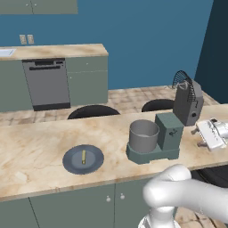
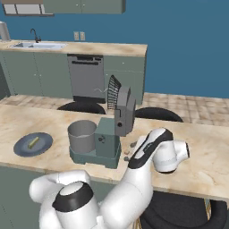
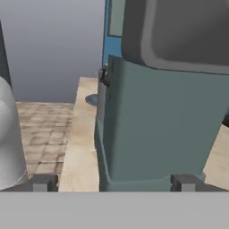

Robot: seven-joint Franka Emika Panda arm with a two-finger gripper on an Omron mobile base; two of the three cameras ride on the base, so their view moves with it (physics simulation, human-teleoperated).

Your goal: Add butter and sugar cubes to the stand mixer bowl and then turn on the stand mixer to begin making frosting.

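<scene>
The dark grey-green stand mixer [image 1: 168, 136] stands on the long counter with its head [image 1: 189, 104] tilted up and back. Its grey metal bowl [image 1: 144, 136] sits on the base, wide mouth up. To the left, a thin yellow stick of butter [image 1: 83, 156] lies on a dark round plate [image 1: 71, 162]. No sugar cubes show on the counter just right of the mixer's base. My gripper [image 1: 198, 137] hovers right of the mixer, pointing at its column [image 3: 156, 125]. It is open and holds nothing, with both fingertips [image 3: 42, 182] spread wide in the hand view.
The marble counter [image 1: 35, 151] has bare room left of the plate and between plate and mixer. Black round stools [image 1: 93, 111] stand behind it. A dishwasher [image 1: 46, 82] and a back counter with a sink [image 2: 38, 44] line the far wall.
</scene>
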